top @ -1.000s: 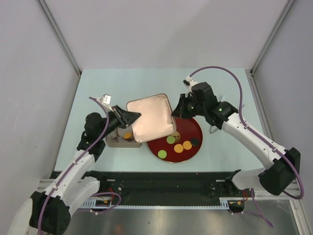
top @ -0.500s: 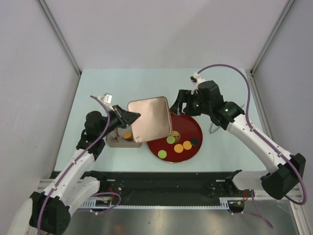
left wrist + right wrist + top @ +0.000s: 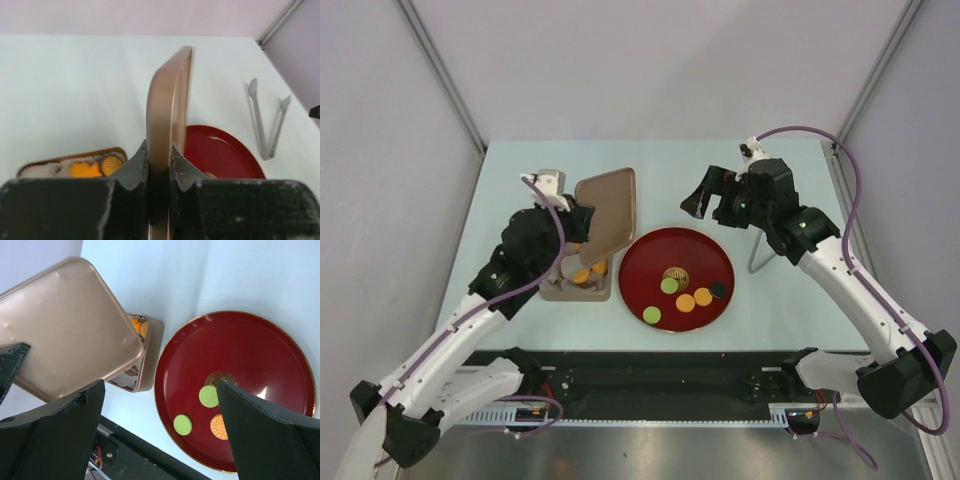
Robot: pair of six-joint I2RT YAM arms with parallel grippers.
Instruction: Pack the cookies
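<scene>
The left hand is pinching the near edge of the tan lid. Its fingers press against both faces and hold the lid stood on edge and tilted. In the top view the lid hangs above and behind the far end of the open tin, and its right rim is near the red plate but apart from it. The tin sits just left of the plate, with a narrow strip of tabletop between their edges.

Orange cookies lie in the tin. The arm and lid cover part of it, so their number is hard to tell. More cookies lie flat in the near half of the plate: two green cookies, two orange, and one black cookie. A brownish piece sits at the plate's centre.

The right hand hangs spread wide above the tabletop, just behind the plate's far rim, gripping nothing. Metal tongs lie just right of the plate. The broadest bare stretch of tabletop runs behind the lid and both hands to the back wall.
</scene>
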